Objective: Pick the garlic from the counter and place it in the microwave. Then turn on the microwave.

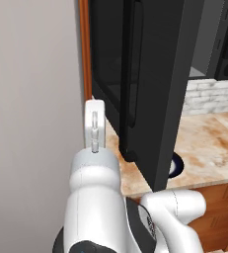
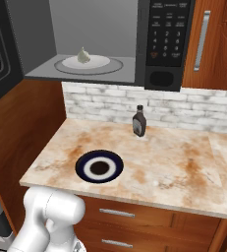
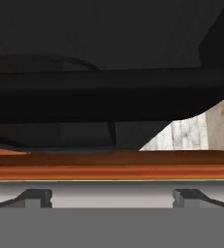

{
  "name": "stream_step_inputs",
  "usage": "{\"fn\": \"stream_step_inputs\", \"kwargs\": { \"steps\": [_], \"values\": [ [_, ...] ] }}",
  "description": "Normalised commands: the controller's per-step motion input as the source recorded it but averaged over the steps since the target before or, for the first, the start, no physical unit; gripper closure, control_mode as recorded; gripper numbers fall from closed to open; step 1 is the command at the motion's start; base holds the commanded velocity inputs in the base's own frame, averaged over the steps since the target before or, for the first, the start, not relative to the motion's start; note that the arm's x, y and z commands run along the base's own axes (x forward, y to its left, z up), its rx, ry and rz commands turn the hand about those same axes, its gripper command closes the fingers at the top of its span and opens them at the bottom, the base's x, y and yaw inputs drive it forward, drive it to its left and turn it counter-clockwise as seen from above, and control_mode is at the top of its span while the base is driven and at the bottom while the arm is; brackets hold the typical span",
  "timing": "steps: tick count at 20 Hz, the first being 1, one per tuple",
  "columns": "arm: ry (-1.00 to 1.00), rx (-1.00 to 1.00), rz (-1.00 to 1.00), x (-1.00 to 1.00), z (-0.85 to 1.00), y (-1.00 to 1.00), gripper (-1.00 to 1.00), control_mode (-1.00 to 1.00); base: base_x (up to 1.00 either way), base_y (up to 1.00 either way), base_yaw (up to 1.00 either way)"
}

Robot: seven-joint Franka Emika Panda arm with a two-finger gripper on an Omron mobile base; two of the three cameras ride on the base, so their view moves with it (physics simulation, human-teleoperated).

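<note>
The garlic [image 2: 83, 54] is a small whitish bulb resting on the pale turntable plate [image 2: 104, 62] inside the open microwave [image 2: 110, 29]. Its black door [image 1: 150, 84] stands swung out over the counter's left end, handle [image 1: 132, 74] facing me, and the button panel [image 2: 166, 34] is on the right. My gripper [image 1: 95, 105] is raised to the left of the door's outer face, by the wooden side panel. In the hand view the gripper [image 3: 112, 198] is open, with its fingertips [image 3: 33, 197] wide apart and nothing between them, looking at the dark door.
On the marble counter [image 2: 184, 167] lie a dark blue plate with a white ring [image 2: 99, 168] and a dark sauce bottle [image 2: 139, 121] by the brick wall. A wooden cabinet [image 2: 213, 39] hangs right of the microwave. A pale wall [image 1: 31, 123] is close on my left.
</note>
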Motion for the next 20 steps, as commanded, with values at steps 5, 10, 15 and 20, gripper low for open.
{"fn": "stream_step_inputs", "kwargs": {
  "steps": [5,10,15,20],
  "values": [
    [0.00,0.00,-0.02,0.16,-0.01,0.02,-1.00,-1.00,0.00,0.00,0.00],
    [0.00,0.00,-0.03,0.01,0.00,0.00,-1.00,-1.00,0.00,0.00,0.00],
    [0.00,0.00,-0.03,0.00,0.00,0.00,-1.00,-1.00,0.00,0.00,0.00],
    [0.00,0.00,-0.03,0.00,0.01,-0.01,-1.00,-1.00,0.00,0.00,0.00]
  ]
}}
